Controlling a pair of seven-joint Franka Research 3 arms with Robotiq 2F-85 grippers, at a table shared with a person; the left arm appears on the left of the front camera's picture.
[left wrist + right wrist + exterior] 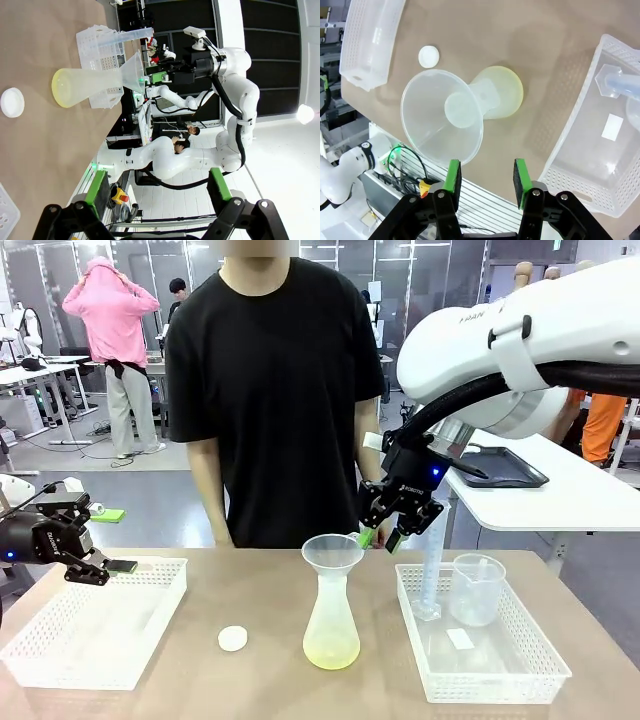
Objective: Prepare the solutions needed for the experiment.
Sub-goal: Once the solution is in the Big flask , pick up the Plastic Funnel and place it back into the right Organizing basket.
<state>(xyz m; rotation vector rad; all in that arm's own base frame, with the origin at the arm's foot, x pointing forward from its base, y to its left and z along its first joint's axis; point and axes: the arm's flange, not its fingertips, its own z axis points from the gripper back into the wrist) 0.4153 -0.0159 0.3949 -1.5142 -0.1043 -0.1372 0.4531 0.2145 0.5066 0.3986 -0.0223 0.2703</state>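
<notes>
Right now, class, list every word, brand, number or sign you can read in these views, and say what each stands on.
"ROBOTIQ": tiny white print on the left end effector.
"ROBOTIQ": the same on the right end effector.
"FRAN": on the right arm's white casing; the rest is hidden.
Too faint to read: any marks on the cylinder; the white label shows no print.

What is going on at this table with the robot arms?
A flask with a funnel in its neck stands mid-table, with a little yellowish liquid at its bottom. The robot's right hand hovers open and empty beside the funnel's rim. Its left hand hangs open by the left basket. A cylinder and a beaker stand in the right basket, a white cap lies on the table, and a person stands at the far side.
</notes>
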